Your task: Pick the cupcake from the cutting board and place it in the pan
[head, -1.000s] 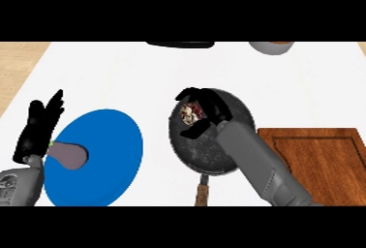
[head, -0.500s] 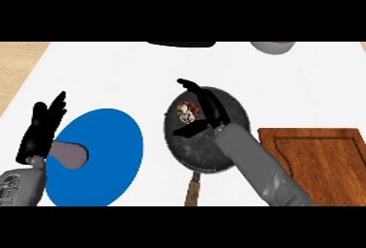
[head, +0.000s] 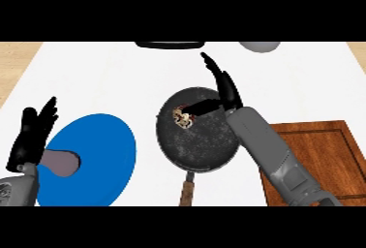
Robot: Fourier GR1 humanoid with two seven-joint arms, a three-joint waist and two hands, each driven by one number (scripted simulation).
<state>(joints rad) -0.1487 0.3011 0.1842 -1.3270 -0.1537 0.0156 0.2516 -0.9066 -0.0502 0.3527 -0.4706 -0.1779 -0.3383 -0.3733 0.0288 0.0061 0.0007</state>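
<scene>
Nothing readable here, honestly. No words, brand or number I can make out on anything. Closest thing is a dark smudgy marking on the left forearm point(head: 10, 193), just below the left hand point(head: 32, 138), and it's too small to tell if it's even lettering.

My right hand point(head: 224, 89) and left hand point(head: 30, 135) were black, on grey forearms. The pan point(head: 204, 150) was dark grey with pale speckles, its handle point(head: 187, 190) brown. The cupcake point(head: 183, 117) was brown and white. The plate point(head: 100, 145) at left was bright blue, the cutting board point(head: 322, 140) at right reddish-brown wood, the counter point(head: 107, 72) white.
</scene>
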